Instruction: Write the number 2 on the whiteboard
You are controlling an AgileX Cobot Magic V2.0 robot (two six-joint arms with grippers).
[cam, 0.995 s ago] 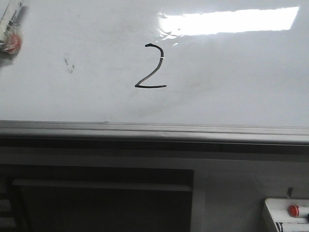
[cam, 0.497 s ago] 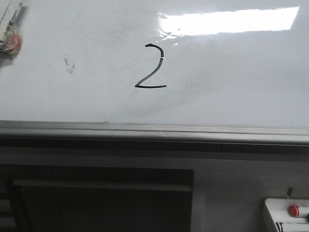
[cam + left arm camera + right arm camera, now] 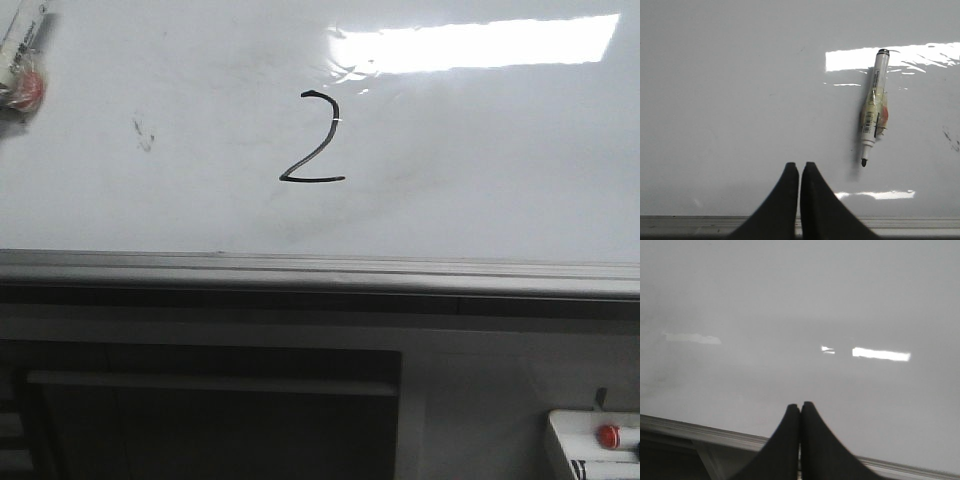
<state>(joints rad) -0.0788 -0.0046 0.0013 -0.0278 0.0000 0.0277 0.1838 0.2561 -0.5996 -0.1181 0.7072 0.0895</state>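
Note:
A thin black number 2 [image 3: 314, 138] stands on the glossy whiteboard [image 3: 480, 170] in the front view, just below the left end of the bright light reflection. A white marker [image 3: 873, 106] with a black tip lies uncapped on the whiteboard [image 3: 740, 90] in the left wrist view, ahead and to one side of my left gripper [image 3: 799, 164], which is shut and empty. The marker's end shows at the far left of the front view [image 3: 20, 60]. My right gripper [image 3: 800, 404] is shut and empty over bare whiteboard [image 3: 790, 315]. Neither gripper shows in the front view.
The board's grey metal edge rail [image 3: 320, 270] runs across below the digit. A faint dark smudge [image 3: 143, 134] lies left of the digit. A small white tray of markers, one with a red end [image 3: 600, 440], sits at the bottom right, below the rail.

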